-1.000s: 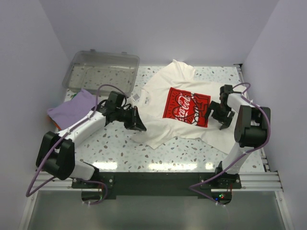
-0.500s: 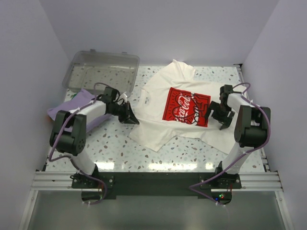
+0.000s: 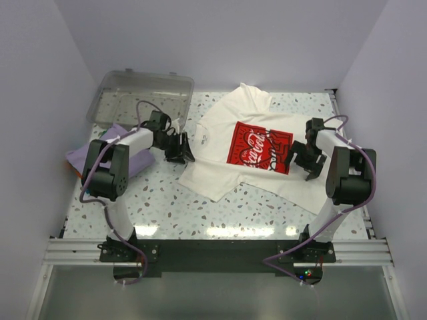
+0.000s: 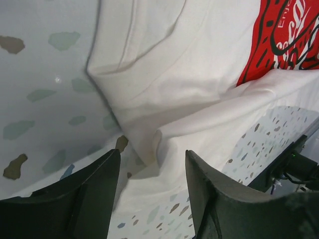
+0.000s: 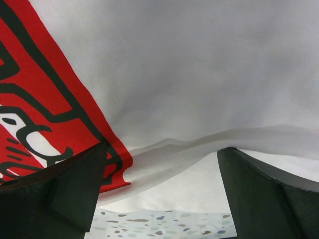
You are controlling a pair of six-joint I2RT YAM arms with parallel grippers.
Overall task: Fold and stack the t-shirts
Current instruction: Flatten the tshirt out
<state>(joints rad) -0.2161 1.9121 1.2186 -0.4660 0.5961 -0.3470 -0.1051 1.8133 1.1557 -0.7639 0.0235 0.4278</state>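
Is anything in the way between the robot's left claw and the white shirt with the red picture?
No, nothing visible. The left gripper hangs open right above the rumpled edge of the white t-shirt, with only cloth and the speckled table under its fingers.

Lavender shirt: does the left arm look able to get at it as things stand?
Probably yes. The lavender shirt lies at the far left, partly below the left arm, nothing piled on it. The left claw stands open at the cream shirt's edge, holding nothing, free to swing over.
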